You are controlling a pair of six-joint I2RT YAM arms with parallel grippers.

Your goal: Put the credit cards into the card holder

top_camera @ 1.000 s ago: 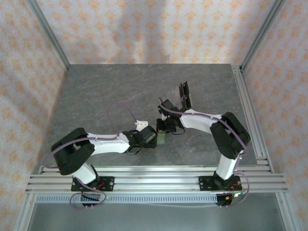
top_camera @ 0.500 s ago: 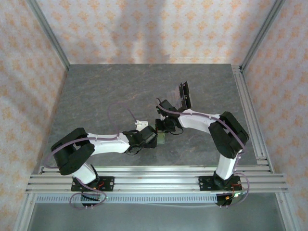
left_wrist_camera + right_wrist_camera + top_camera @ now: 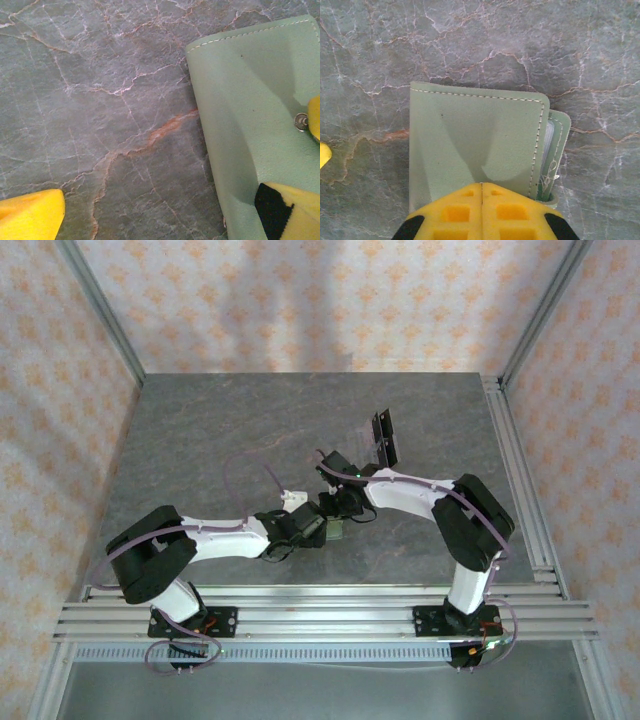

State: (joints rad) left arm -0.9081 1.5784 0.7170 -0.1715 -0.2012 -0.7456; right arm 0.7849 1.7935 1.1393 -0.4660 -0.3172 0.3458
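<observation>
Card holder (image 3: 475,145) is seen folded shut on tabletop (image 3: 370,40). Left gripper (image 3: 160,212) is spread open, one finger over it. Right gripper (image 3: 481,200) is closed, empty, pressed on cover. Farther back, something black and clear is seen standing; what it is and whether it is one piece or more is unclear.

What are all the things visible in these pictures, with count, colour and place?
card holder: one, sage green, folded, flat on the table between both hands.
upright item or items: black and clear, standing beyond the right arm; kind and count unclear.
table: one, grey veined stone.
walls: three, peach patterned, around the table.
left hand: one, yellow fingers, open, one finger over the card holder.
right hand: one, yellow fingers, shut, at the holder's edge.
</observation>
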